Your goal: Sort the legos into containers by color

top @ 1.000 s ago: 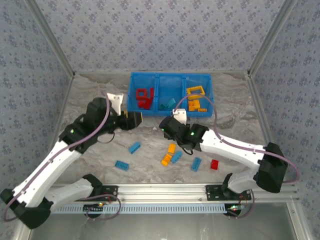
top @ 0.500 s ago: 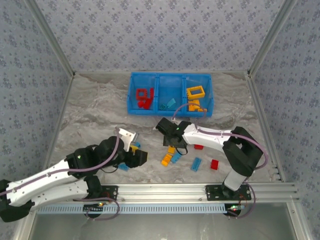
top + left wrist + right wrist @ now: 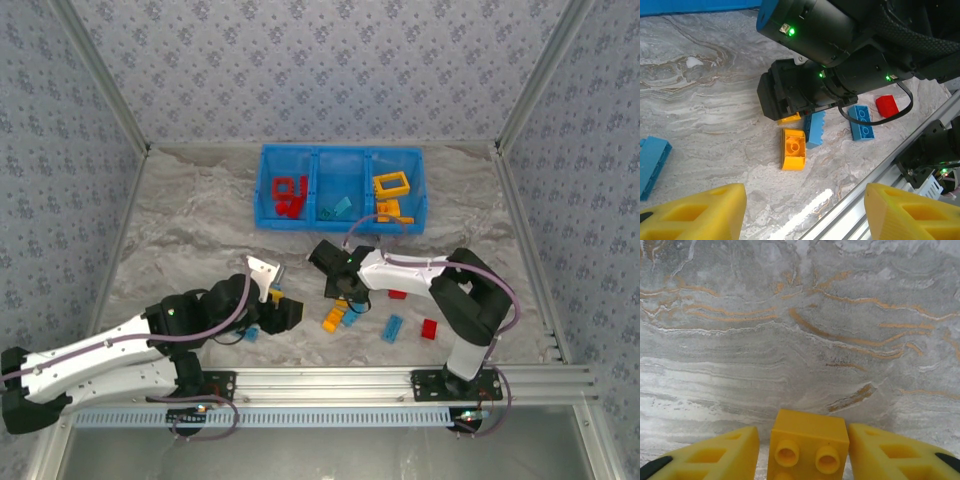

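The blue tray (image 3: pixel 340 152) at the back holds red legos (image 3: pixel 288 195) on the left, light blue ones (image 3: pixel 337 208) in the middle and yellow ones (image 3: pixel 392 195) on the right. Loose legos lie near the front: an orange one (image 3: pixel 331 320), blue ones (image 3: pixel 351 314) (image 3: pixel 392 328) and red ones (image 3: pixel 429 329) (image 3: pixel 397 294). My right gripper (image 3: pixel 340 288) points down at the table. A yellow brick (image 3: pixel 808 442) sits between its fingers (image 3: pixel 720 452), with narrow gaps on both sides. My left gripper (image 3: pixel 805 212) hangs open near the front rail, close to the orange brick (image 3: pixel 793 149).
The aluminium front rail (image 3: pixel 330 380) runs along the near edge, in front of my left gripper. Another blue brick (image 3: pixel 249 334) lies beside the left arm. Patterned walls close in the table on three sides.
My left arm swung from beside the tray down to the front of the table. My right gripper dropped over the yellow brick and its jaws narrowed around it.
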{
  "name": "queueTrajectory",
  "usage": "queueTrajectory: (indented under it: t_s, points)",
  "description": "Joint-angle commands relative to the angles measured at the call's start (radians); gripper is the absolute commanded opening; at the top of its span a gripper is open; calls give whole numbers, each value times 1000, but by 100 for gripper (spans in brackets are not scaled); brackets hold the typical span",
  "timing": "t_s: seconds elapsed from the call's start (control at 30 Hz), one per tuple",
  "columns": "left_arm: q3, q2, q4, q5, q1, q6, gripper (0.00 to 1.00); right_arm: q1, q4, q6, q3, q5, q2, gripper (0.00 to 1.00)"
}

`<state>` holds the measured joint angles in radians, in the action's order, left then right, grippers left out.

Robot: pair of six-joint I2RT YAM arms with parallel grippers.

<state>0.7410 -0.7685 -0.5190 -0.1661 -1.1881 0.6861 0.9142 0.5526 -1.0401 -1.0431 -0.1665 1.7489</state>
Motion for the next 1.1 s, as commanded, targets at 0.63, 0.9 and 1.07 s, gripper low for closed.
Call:
queueTrajectory:
  t_s: [0.63, 0.9, 1.07]
  points:
    - [158, -177, 152, -39, -26, -45, 64, -189, 192, 210, -67, -242, -273, 29]
    - [313, -370, 228, -102, -41, -94, 64, -500, 157, 551, -220, -214, -243, 30]
    - [378, -458, 240, -110, -40, -106, 63, -594, 149, 664, -382, -226, -40, 29]
